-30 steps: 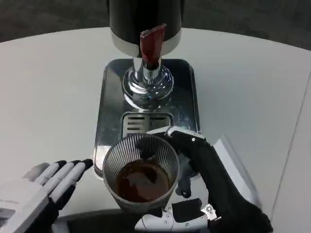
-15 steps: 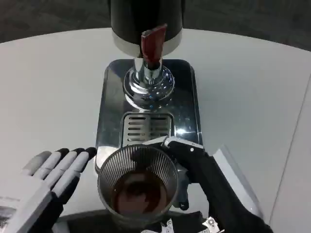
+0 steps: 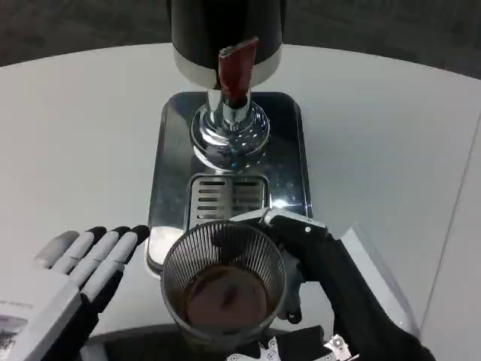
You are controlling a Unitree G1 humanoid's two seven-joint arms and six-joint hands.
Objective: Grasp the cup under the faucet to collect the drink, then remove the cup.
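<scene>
item: cup (image 3: 223, 289), ribbed clear glass, brown drink inside. located nr front edge of drip tray (image 3: 169, 173), forward of grille (image 3: 228, 199) and well fwd of faucet (image 3: 230, 124); whether it is lifted off the tray cannot be told.
item: right hand (image 3: 316, 263), black-gloved w/ white parts, placed at right side of cup; fingers (image 3: 282, 223) wrapped round cup wall, cup is gripped.
item: left hand (image 3: 71, 282), laid left of cup, apart from it; fingers (image 3: 113, 244) stretched out, slightly spread, nothing held.
item: dispenser (image 3: 225, 34), black body, red lever (image 3: 234, 68), chrome faucet base, set behind cup at far end of tray.
item: surface (image 3: 75, 135), white, tray carried on it.
</scene>
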